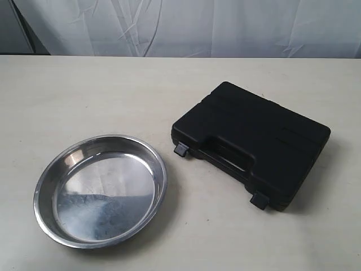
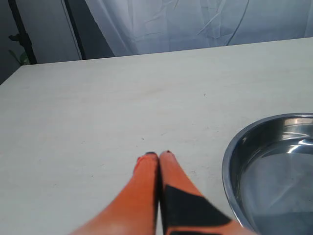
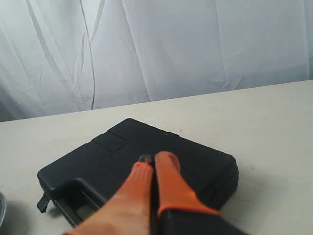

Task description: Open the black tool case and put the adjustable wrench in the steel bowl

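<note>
The black tool case (image 1: 251, 144) lies closed on the table at the right, its handle and two latches (image 1: 181, 149) facing the near side. The steel bowl (image 1: 101, 189) sits empty at the near left. The adjustable wrench is hidden from view. Neither gripper shows in the exterior view. My left gripper (image 2: 159, 154) is shut with nothing in it, hovering over bare table beside the steel bowl (image 2: 274, 171). My right gripper (image 3: 155, 159) is shut and empty, poised on the near side of the black tool case (image 3: 117, 156).
The pale table (image 1: 84, 96) stretches back to a white curtain (image 1: 186, 25). A dark frame stands behind the table's far corner (image 2: 19, 34).
</note>
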{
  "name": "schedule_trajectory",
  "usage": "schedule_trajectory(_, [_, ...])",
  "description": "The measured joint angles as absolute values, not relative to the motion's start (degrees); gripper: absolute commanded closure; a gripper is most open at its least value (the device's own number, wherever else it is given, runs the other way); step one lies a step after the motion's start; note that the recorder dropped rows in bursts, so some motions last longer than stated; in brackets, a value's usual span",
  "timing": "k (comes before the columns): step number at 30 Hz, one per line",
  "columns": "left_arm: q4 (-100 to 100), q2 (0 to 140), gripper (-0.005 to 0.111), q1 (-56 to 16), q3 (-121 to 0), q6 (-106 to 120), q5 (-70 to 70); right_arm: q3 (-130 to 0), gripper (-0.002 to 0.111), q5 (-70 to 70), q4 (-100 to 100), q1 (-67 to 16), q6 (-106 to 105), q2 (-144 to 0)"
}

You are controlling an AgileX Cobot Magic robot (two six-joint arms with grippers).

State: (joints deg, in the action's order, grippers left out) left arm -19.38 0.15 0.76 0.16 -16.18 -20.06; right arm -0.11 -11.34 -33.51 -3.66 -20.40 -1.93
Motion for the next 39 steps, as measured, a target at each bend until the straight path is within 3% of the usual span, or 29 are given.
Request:
schedule_trajectory(16, [-19.38,0.15,0.107,0.76,0.16,-16.18,-20.06,-0.11,0.108,-10.46,-32.58,-3.66,-20.76,-1.93])
schedule_trajectory(24, [-19.38,0.15,0.107,0.76,0.16,-16.18,-20.06,-0.11,0.108,-0.38,-68.66,-3.66,-13.71,-1.93])
schedule_trajectory(29, [-19.38,0.15,0.107,0.76,0.16,-16.18,-20.06,-2.32,0.108,5.5,-75.13,-3.66,-13.09,-1.84])
schedule_trajectory(32, [-19.38,0.15,0.107,0.76,0.16,-16.18,-20.06,-8.23,0.108,11.0,-67.79,-3.66,-13.0,-2.51])
schedule_trajectory(35, [-19.38,0.15,0.107,0.76,0.16,-16.18,-20.06,-15.7,0.108,14.5,-45.14,-3.66,-12.89,-6.96])
schedule_trajectory(39, [-19.38,0.15,0.107,0.76,0.16,-16.18,-20.06,-25.58,0.108,6.17,-23.28,-3.66,-12.89,-20.29])
